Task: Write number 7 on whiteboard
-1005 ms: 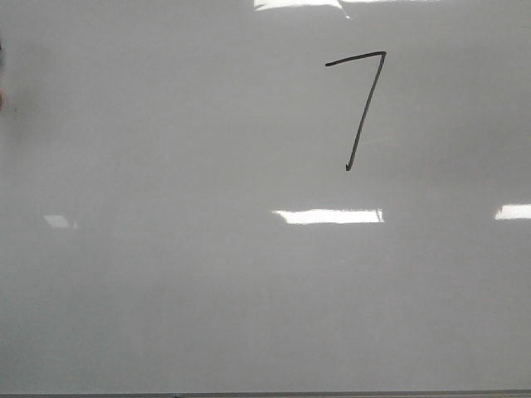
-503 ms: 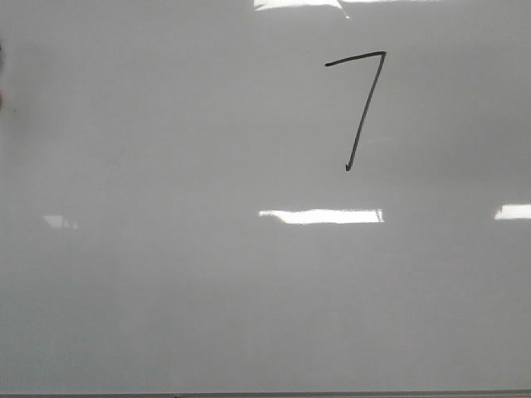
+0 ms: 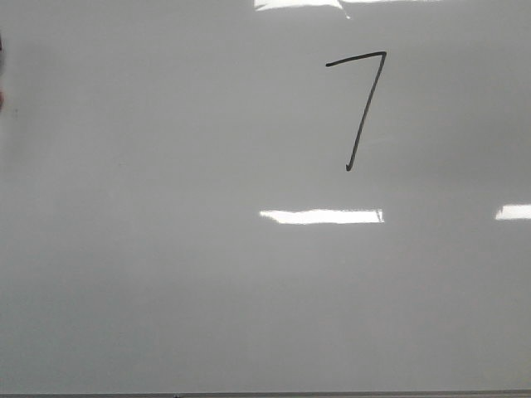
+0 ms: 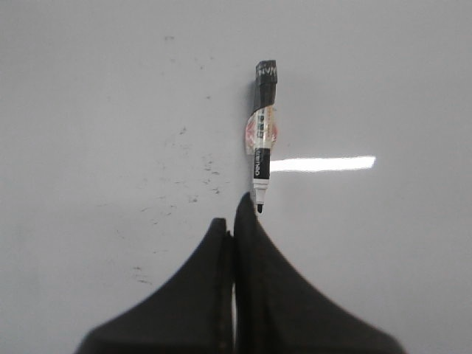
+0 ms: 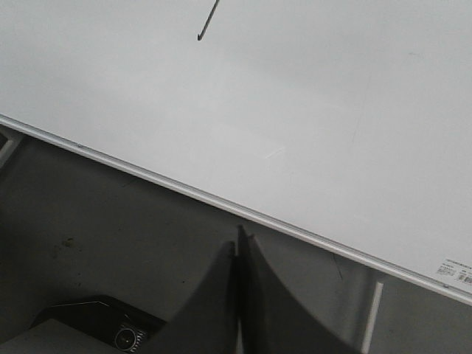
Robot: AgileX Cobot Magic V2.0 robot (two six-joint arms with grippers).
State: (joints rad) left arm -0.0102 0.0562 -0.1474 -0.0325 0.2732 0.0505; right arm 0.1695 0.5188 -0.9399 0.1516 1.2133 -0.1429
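One black 7 [image 3: 358, 108] done on whiteboard [image 3: 166, 249]; marker [image 4: 262, 140] lying loose, both grippers [image 4: 234, 221] [image 5: 239, 240] clenched empty.

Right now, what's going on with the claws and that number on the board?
Left claw shut, empty; marker lies loose on the whiteboard beyond it. Right claw shut, off the board's edge. Number 7 drawn. Nothing in the way.

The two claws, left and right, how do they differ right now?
The left claw hangs over the whiteboard, while the right claw hangs off the board's edge, over a dark surface. A marker lies uncapped on the board just ahead of the left claw; nothing lies ahead of the right claw. Both are black, shut and empty.
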